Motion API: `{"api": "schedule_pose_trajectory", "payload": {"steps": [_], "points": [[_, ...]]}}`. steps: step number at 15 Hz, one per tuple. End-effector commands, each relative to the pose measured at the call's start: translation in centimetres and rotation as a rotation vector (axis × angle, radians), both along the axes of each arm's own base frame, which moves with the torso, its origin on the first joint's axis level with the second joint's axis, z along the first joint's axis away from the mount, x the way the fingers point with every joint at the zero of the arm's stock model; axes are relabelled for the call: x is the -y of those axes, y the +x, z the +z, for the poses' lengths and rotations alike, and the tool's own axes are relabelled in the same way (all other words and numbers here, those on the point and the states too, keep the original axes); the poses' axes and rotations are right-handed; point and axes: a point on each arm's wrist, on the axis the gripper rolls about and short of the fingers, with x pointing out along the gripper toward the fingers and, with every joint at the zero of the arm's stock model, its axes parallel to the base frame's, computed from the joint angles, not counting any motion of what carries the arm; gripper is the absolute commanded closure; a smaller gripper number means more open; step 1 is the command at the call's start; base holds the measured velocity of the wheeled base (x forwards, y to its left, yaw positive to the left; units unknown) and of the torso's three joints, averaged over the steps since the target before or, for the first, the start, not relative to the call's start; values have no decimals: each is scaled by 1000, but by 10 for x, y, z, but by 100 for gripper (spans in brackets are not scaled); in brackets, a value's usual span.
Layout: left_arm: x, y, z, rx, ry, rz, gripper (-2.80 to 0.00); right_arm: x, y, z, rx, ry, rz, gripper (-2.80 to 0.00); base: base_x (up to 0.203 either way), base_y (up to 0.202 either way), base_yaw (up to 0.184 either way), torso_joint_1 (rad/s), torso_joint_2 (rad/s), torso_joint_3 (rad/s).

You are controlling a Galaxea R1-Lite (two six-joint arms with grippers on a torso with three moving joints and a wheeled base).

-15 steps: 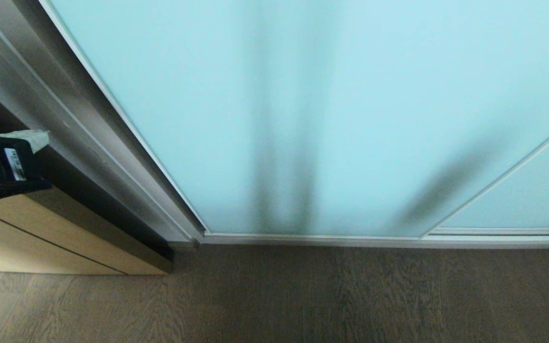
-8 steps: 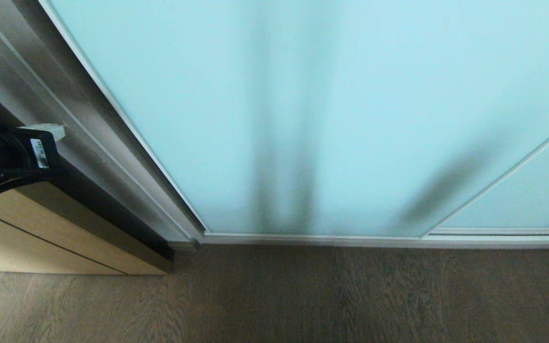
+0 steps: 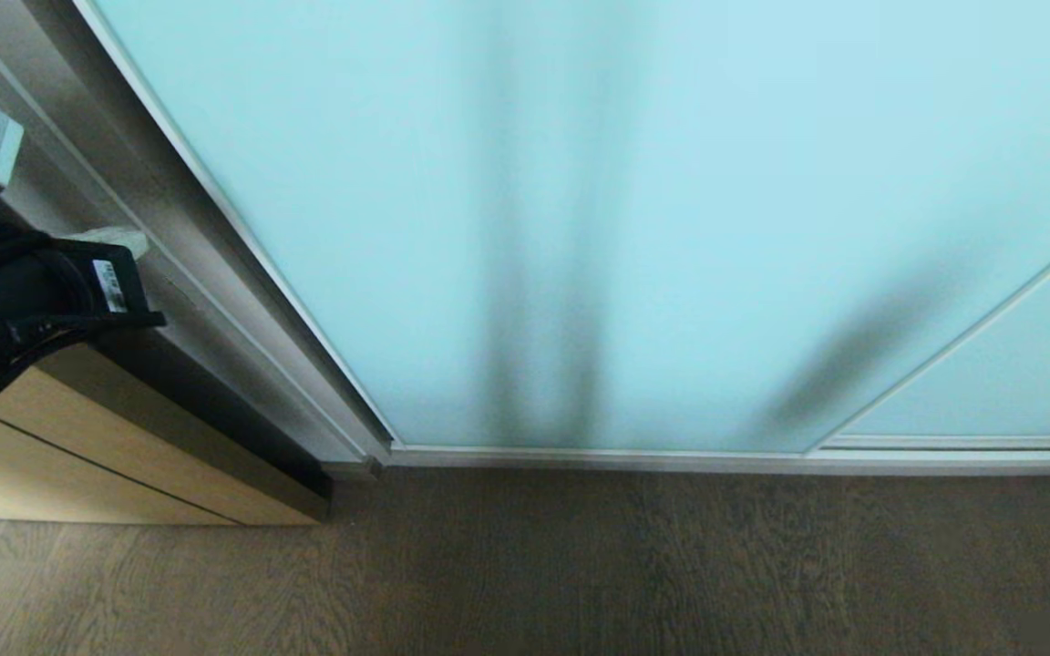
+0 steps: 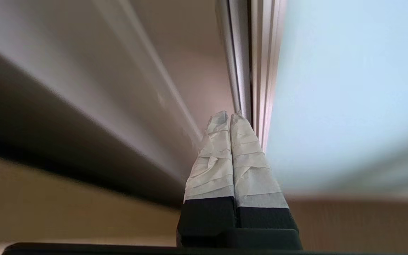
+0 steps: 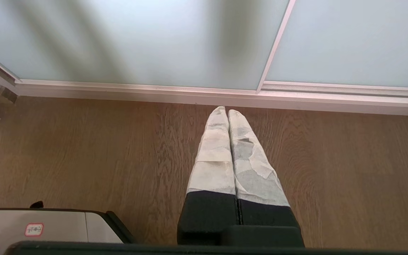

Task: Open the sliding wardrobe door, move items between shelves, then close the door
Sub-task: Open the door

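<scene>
Both taped fingers of the left gripper (image 4: 229, 117) are pressed together on nothing, their tips close beside the silver frame (image 4: 260, 71) at the edge of the sliding door (image 3: 634, 210); from the head camera this arm shows at the far left, in front of a light wood panel (image 3: 124, 456). Likewise pressed together and empty, the right gripper (image 5: 227, 111) hangs over the wood floor (image 5: 83, 152), short of the door's bottom rail (image 5: 154, 90). Frosted and fully shut, the door fills most of the head view down to the floor.
</scene>
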Motion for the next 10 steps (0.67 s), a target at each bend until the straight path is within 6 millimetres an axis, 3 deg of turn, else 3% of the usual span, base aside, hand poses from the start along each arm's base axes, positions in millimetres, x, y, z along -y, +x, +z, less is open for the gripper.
{"api": "schedule_pose_trajectory", "payload": {"steps": [1, 10], "points": [[0, 12, -6, 33, 2, 2, 0, 0, 0, 0, -1, 0, 0, 0, 0, 0, 0, 0, 0, 0], [-1, 34, -15, 49, -10, 2, 0, 0, 0, 0, 0, 0, 1, 0, 0, 0, 0, 0, 0, 0]]}}
